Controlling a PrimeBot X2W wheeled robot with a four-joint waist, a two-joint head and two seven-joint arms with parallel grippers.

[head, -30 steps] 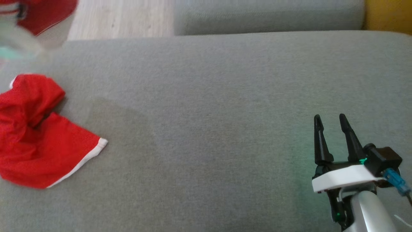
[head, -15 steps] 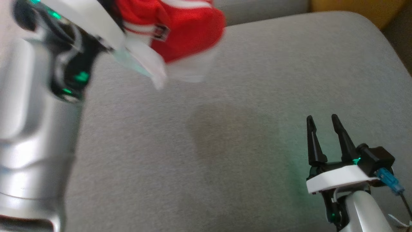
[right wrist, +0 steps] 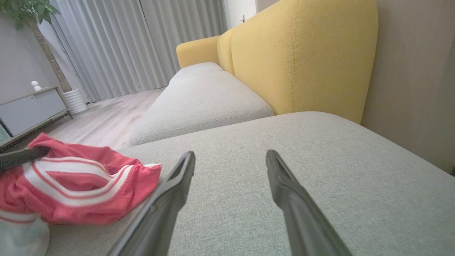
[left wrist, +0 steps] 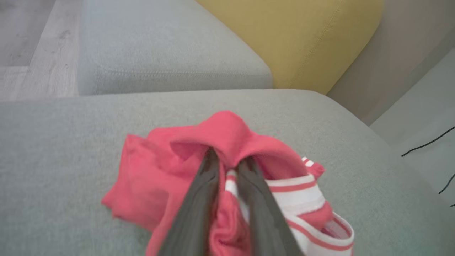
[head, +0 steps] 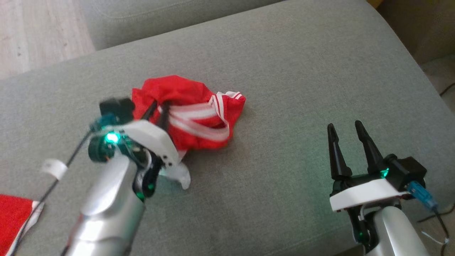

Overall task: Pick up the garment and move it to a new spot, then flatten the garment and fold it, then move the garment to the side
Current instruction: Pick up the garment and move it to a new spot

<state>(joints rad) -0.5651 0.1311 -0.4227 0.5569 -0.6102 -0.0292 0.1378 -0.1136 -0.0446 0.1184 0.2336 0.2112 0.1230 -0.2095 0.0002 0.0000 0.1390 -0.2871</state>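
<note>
Fingers of the left gripper (head: 160,105) sit buried in the red, white-striped garment (head: 199,106) on the grey cushion (head: 284,71). The right gripper (head: 344,125), well to their right, is spread with nothing between its fingers. Left wrist view: both fingers pinch a red fold. Right wrist view: fingers parted, garment beyond the left one.

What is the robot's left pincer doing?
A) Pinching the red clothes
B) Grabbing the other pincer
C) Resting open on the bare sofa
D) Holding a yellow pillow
A: the left pincer is closed on a fold of the red garment, which lies bunched up on the grey sofa cushion.
</note>
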